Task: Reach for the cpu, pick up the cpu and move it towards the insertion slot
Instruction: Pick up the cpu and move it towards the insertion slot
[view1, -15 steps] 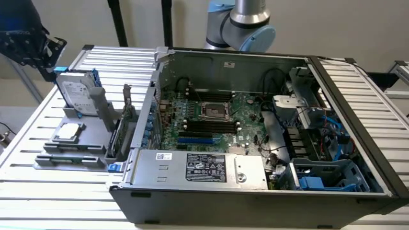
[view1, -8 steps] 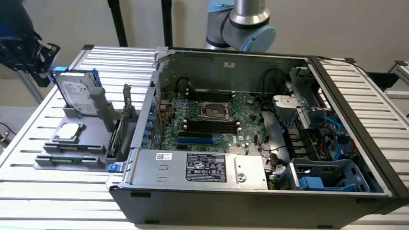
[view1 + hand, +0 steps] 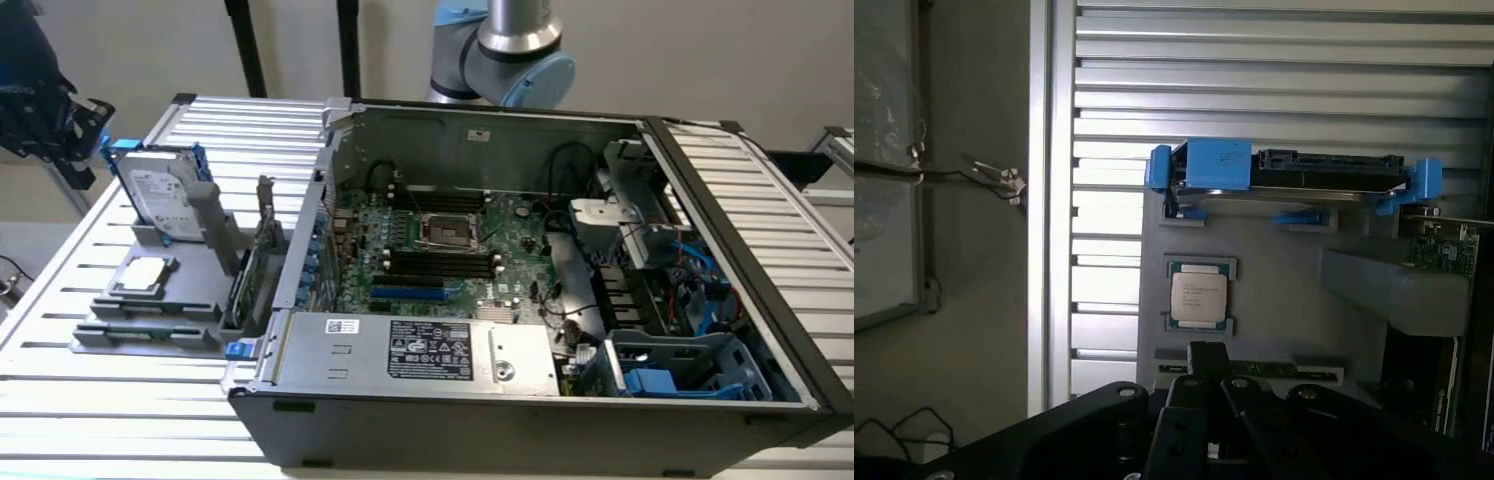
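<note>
The cpu point(image 3: 144, 275) is a small silver square lying flat in a grey holder point(image 3: 187, 262) on the slatted table, at the exterior view's left, outside the computer case. In the wrist view the cpu point(image 3: 1199, 293) lies some way ahead of my gripper point(image 3: 1207, 352), whose black body hangs above the holder without touching the chip. The insertion slot point(image 3: 450, 232) is a square socket with a shiny frame and dark centre on the motherboard inside the open case. My arm point(image 3: 514, 45) rises behind the case.
An upright silver hard drive with blue rails point(image 3: 163, 195) point(image 3: 1289, 178) stands at the holder's far end. A green card point(image 3: 260, 250) point(image 3: 1444, 248) stands between holder and case wall. Black and blue memory slots point(image 3: 434, 268) flank the socket. The power supply point(image 3: 414, 350) fills the case front.
</note>
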Controlling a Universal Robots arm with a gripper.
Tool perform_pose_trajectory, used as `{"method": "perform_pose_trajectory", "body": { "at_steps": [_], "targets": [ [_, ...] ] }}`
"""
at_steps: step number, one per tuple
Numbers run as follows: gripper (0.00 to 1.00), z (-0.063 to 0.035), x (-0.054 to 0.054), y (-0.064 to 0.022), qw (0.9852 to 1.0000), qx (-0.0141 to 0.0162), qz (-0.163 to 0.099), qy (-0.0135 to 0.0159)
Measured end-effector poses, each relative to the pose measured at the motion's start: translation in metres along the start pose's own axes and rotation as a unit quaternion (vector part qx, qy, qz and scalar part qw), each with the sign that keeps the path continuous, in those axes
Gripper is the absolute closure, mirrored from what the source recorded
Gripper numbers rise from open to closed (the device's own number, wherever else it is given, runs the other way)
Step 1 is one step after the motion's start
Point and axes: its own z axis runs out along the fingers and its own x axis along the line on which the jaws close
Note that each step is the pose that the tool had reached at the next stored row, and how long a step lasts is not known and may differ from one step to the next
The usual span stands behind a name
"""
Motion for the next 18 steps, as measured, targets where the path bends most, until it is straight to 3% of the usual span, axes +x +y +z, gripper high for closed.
{"method": "perform_pose_trajectory", "body": {
  "at_steps": [4,6,9,15,18],
  "targets": [
    [0.88,-0.0001,0.0002,0.0,1.0,0.0001,0.0,0.0001],
    [0.76,-0.0001,0.0003,0.0,1.0,0.0001,0.0,-0.0001],
    [0.7,0.0,0.0008,0.0,1.0,0.0001,0.0,-0.0004],
    [0.41,0.0042,0.001,-0.0001,1.0,0.0001,0.0,-0.0005],
    [0.35,0.0094,0.001,-0.0002,1.0,0.0001,0.0,-0.0005]
  ]
}}
